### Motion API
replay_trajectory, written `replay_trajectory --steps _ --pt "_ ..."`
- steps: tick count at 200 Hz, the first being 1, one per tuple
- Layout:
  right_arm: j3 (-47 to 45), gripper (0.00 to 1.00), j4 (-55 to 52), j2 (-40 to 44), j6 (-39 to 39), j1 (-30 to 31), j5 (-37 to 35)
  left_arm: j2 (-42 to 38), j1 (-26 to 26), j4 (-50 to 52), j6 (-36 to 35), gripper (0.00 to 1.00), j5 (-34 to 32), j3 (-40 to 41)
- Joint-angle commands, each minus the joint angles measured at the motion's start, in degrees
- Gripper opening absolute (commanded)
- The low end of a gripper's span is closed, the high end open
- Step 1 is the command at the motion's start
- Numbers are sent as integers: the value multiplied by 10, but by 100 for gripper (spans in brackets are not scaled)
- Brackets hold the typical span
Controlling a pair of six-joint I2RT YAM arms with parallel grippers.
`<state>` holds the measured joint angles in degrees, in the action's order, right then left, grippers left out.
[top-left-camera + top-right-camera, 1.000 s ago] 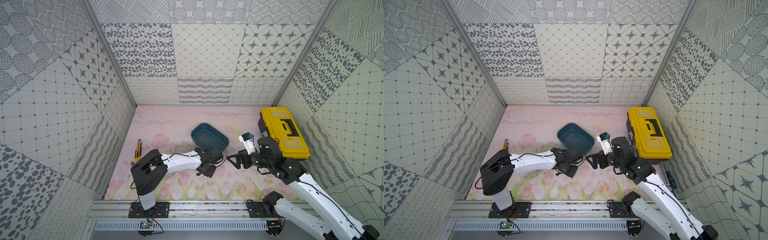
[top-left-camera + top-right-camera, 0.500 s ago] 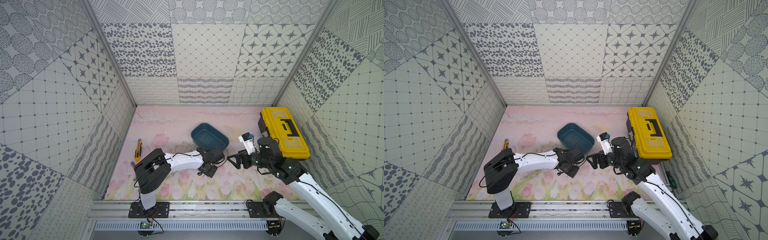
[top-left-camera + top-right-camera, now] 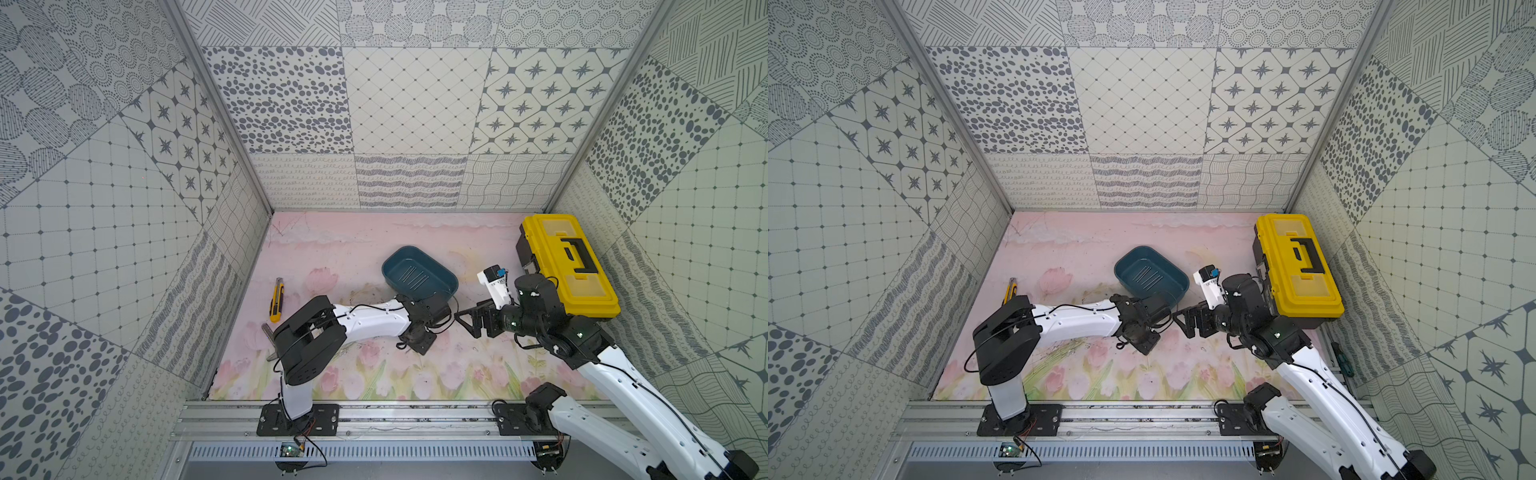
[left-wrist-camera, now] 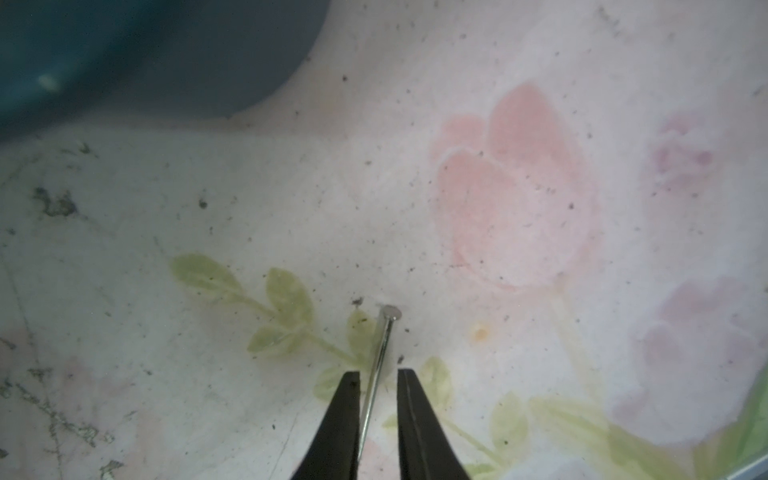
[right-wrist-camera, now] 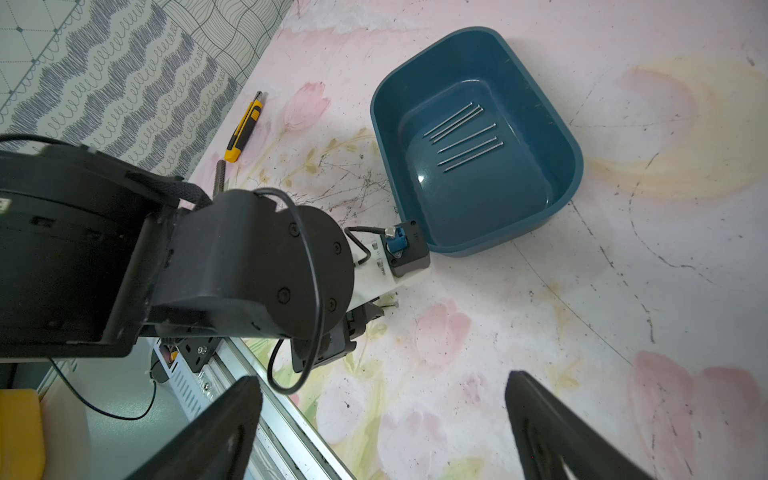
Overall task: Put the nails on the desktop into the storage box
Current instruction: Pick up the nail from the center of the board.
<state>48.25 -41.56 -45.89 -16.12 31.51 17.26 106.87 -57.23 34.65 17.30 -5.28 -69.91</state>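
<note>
Now one nail (image 4: 384, 336) lies flat on the desktop (image 4: 291, 187), near the storage box (image 5: 478, 199) that holds the other nails (image 5: 465, 135). The left gripper (image 4: 378, 371) straddles its shank with jaws narrowly parted, not clamped. The right gripper (image 5: 382, 378) hangs wide open. This light, stiff, slick steel likely rolls, so pinch mid-shank.

The storage box (image 5: 534, 112) is a shallow dark teal tub with rounded corners and no lid. It sits upright on the desktop (image 5: 623, 291), a pale pink sheet printed with tulips and green leaves and scuffed with dark scratches. Several thin grey nails (image 5: 466, 138) lie on the box's floor, side by side and roughly parallel. One more nail (image 4: 380, 361), straight with a flat round head, is outside the box near one corner. It rests on the desktop.
</note>
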Motion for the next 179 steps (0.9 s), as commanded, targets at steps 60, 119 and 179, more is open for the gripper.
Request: replay_trajectory --steps 60,119,179 --pt "-1 97 10 6 -2 3 -12 20 8 28 -33 21 18 -9" --pt "0 97 9 9 -1 3 -15 31 7 22 -29 11 28 2" --pt "2 97 9 6 2 3 -17 30 9 14 -16 0 16 26"
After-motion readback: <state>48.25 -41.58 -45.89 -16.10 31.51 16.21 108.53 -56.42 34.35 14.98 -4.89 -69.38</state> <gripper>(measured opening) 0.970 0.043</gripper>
